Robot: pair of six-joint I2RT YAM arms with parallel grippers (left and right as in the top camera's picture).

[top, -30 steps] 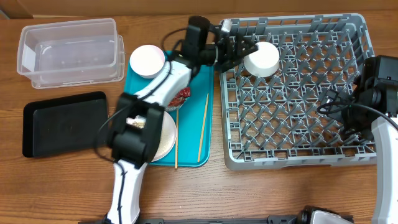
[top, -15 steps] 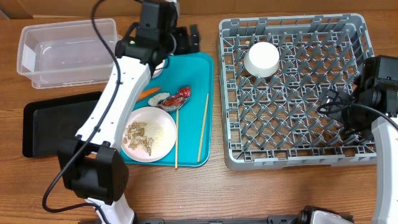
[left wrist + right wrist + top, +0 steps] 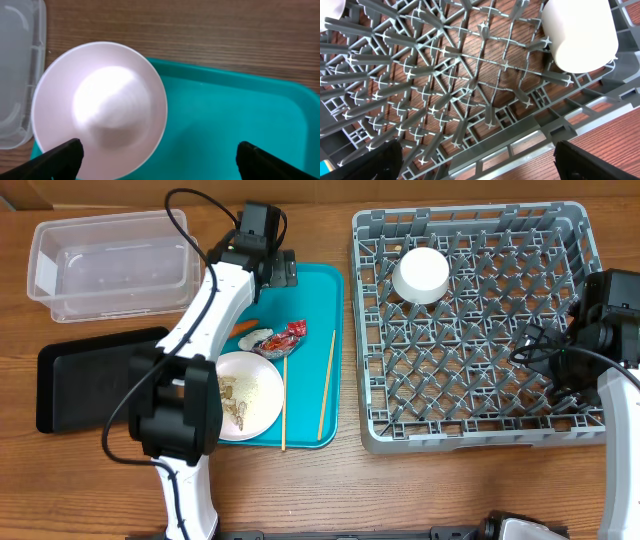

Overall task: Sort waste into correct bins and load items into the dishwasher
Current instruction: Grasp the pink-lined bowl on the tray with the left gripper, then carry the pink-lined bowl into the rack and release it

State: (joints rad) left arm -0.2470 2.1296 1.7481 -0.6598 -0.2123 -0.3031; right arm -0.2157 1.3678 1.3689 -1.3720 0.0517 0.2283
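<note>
plain white round bowl (image 3: 100, 107) on teal tray (image 3: 225, 125)

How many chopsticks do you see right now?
2. Both lie on the teal tray: one chopstick near its right edge, the other chopstick beside the plate. The left arm covers part of the tray.

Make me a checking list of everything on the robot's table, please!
Surface: wood table.
Job's things: bowl in rack; second bowl on teal tray corner; plate with nut shells, carrot, red wrapper, white wrapper and chopsticks also on it; tub and black tray at left.
Clutter: nothing seen.
Grippers: left gripper open above second bowl; right gripper open over rack.
Cables: black cables loop off both arms.
Surroundings: nothing seen.
</note>
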